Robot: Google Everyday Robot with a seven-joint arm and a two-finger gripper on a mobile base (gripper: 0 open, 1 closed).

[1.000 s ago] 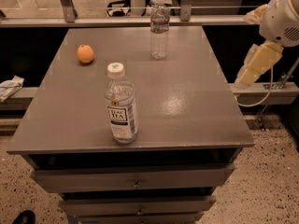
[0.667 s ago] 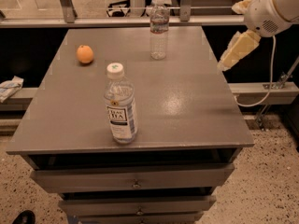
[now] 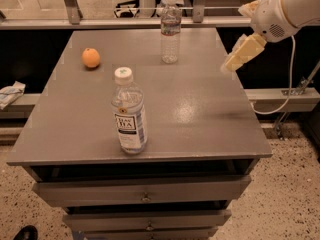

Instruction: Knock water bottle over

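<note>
We've got the gripper (image 3: pixel 231 64) hovering at the right edge of the table (image 3: pixel 200 109), spread wide open. Left of it, well apart, 1 water bottle (image 3: pixel 170 31) stands upright at the far edge.

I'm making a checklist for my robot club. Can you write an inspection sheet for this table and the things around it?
Surface: flat grey tabletop, a dull shine near the middle.
Job's things: slim clear ribbed plastic water bottle standing upright at the far edge, untouched.
Clutter: wider clear tea bottle with white label and cap upright near the front; small round orange fruit at far left.
Grippers: pale yellow gripper in the air by the table's right edge, apart from the water bottle.
Cables: white cable hanging from the arm.
Surroundings: grey drawers below, speckled floor, white wrapper on the left ledge.
</note>
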